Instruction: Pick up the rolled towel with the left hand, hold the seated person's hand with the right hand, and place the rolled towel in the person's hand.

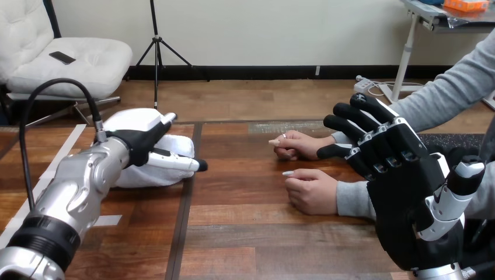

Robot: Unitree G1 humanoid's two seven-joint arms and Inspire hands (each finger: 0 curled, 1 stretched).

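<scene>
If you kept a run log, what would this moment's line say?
left hand on rolled towel, fingers straight | towel on table | right hand open, raised, holding nothing | person's near hand and far hand resting on table

The rolled towel (153, 173) is being borne on the table (233, 239) at the left and is being covered from above by the left hand (139, 135). The person's farther hand (299, 144) and the person's nearer hand (313, 190) are being rested right of centre, one behind the other. The right hand (403, 198) is being held at the right, near them.
</scene>
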